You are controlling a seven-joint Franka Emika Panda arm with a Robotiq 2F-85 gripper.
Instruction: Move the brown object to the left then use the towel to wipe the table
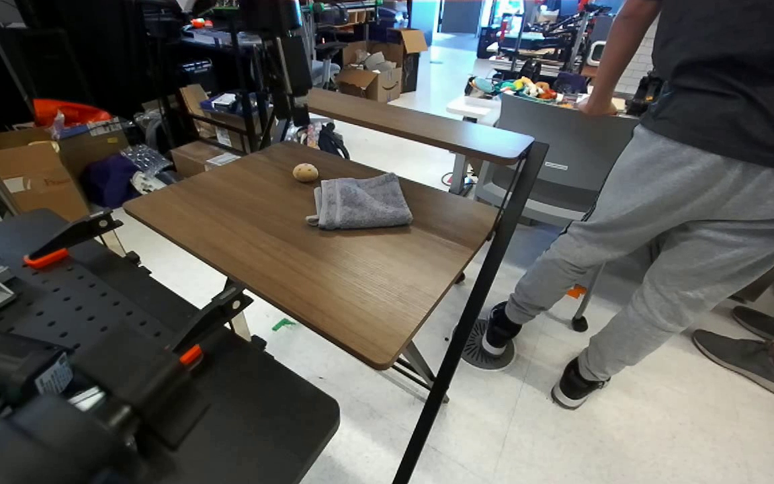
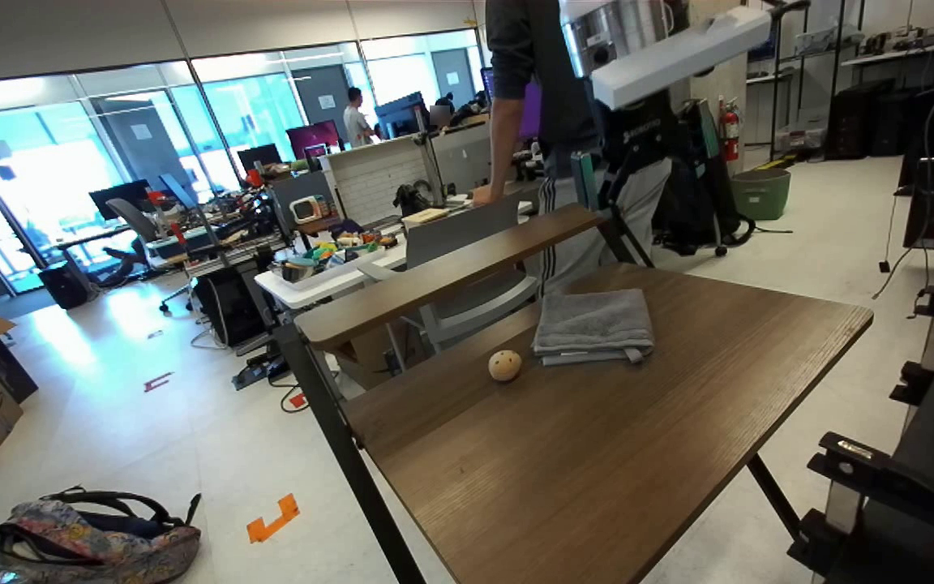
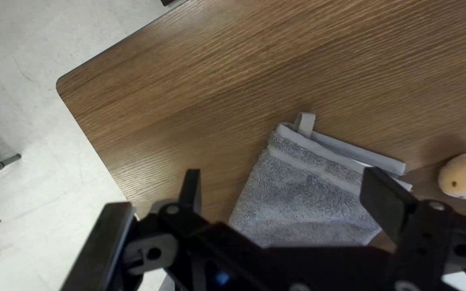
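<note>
The brown object, a small round tan lump with dark dots (image 1: 305,173), rests on the wood-grain table (image 1: 246,222), beside the towel. It also shows in an exterior view (image 2: 505,366) and at the right of the wrist view (image 3: 465,176). The towel, a folded grey cloth (image 1: 363,202), lies rumpled on the table; it shows in an exterior view (image 2: 594,324) and the wrist view (image 3: 297,194). My gripper (image 3: 282,178) is open and empty above the table, the towel between its fingers in the wrist view, not touching. It hangs high in an exterior view (image 2: 598,191).
A narrow raised wood shelf (image 1: 420,121) runs along one table side on black legs (image 1: 474,302). A person (image 1: 682,202) stands by a grey chair (image 1: 555,148) there. A black bench with clamps (image 1: 226,316) stands along the opposite side.
</note>
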